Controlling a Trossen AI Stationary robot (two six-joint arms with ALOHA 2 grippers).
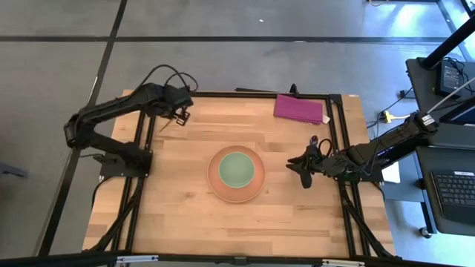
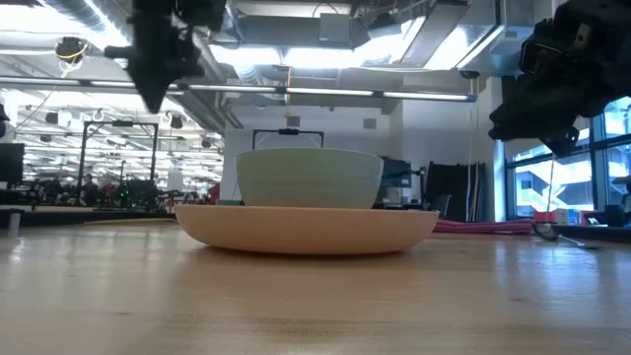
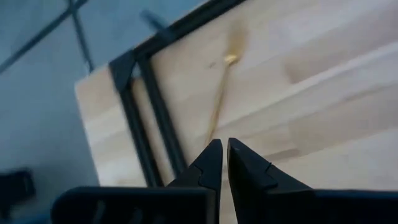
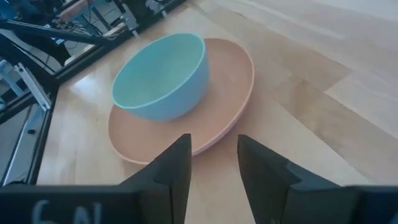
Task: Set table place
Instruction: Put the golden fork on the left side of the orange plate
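Observation:
The pale green bowl (image 1: 237, 168) stands in the round orange plate (image 1: 217, 184) at the table's middle; both also show in the right wrist view (image 4: 163, 78). My left gripper (image 1: 178, 117) is raised over the table's far left part, shut and empty above the slim gold fork (image 3: 221, 93). My right gripper (image 4: 211, 155) is open and empty, just right of the plate and above the table (image 1: 185, 215). A slim dark thing (image 1: 315, 141) that may be the spoon lies on the table beyond my right gripper. My left gripper holds nothing between its two fingertips. The fork lies on the table below the fingertips, its wider end (image 3: 231, 59) farthest from them. In the low view the gripper (image 2: 153, 94) is well above the table, but the fork lies on the table.
A flat magenta rectangle (image 1: 298, 108) lies at the table's far right. Black frame rails (image 1: 141, 185) run along the left and right sides (image 1: 345, 200). Bare wood lies left of the plate and along the near edge.

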